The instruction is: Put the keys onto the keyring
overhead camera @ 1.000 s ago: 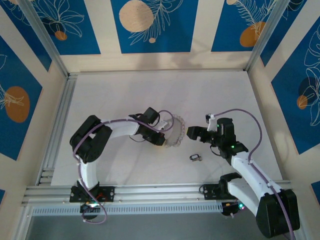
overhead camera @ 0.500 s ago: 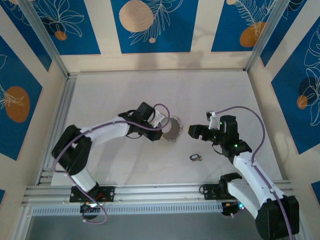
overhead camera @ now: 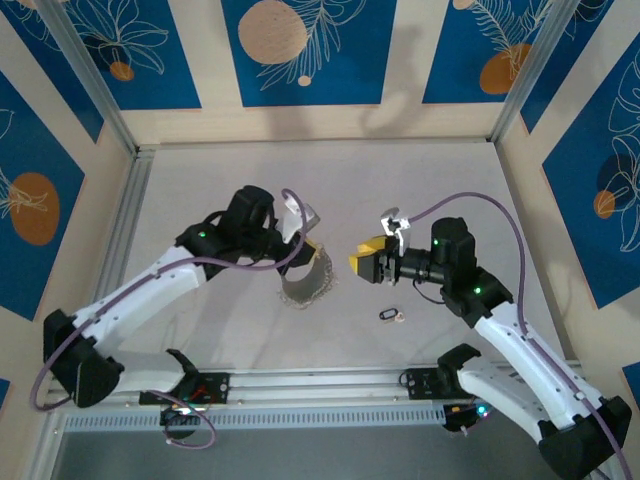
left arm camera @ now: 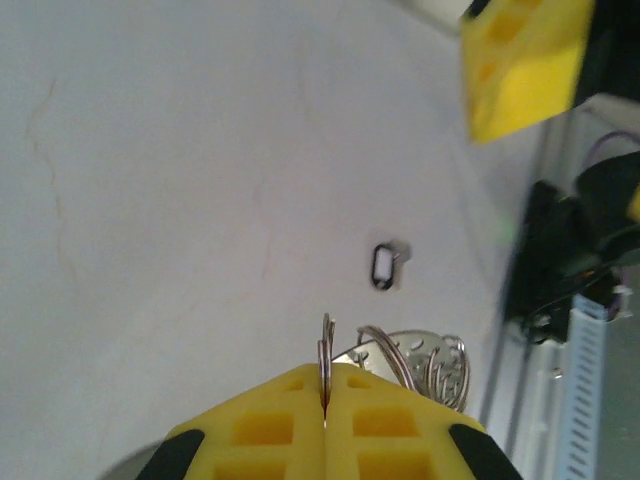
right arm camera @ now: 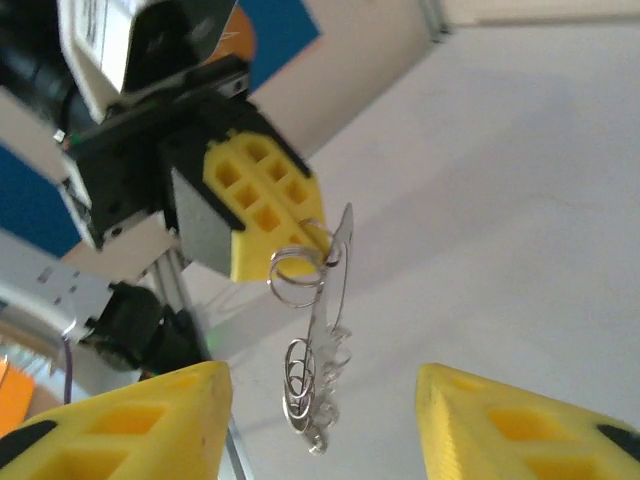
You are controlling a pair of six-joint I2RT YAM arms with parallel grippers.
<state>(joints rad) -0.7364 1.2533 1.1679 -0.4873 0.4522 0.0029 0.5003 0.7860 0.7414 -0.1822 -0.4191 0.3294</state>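
lying flat on the table (overhead camera: pixel 450 180) nearest the bases, the keys (overhead camera: pixel 391 315) touch neither arm. farther back, the left hand (overhead camera: pixel 303 247), arm stretched rightward, pinches the keyring (overhead camera: pixel 305 282), which hangs edge-on with its small pieces blurred. the right hand (overhead camera: pixel 373 245) faces it, fingers spread.

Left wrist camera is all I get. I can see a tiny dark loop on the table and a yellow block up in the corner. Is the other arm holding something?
Observer: No. The right gripper is open, with nothing in it.
Operator: What does the big ring look like from over there?
Observer: In the right wrist view the keyring hangs edge-on from the left gripper, which is shut on its rim. Silvery pieces dangle below it.
Operator: Which arm is closer to the little loop?
Observer: From above, the keys lie untouched on the table, nearer the right gripper than the left.
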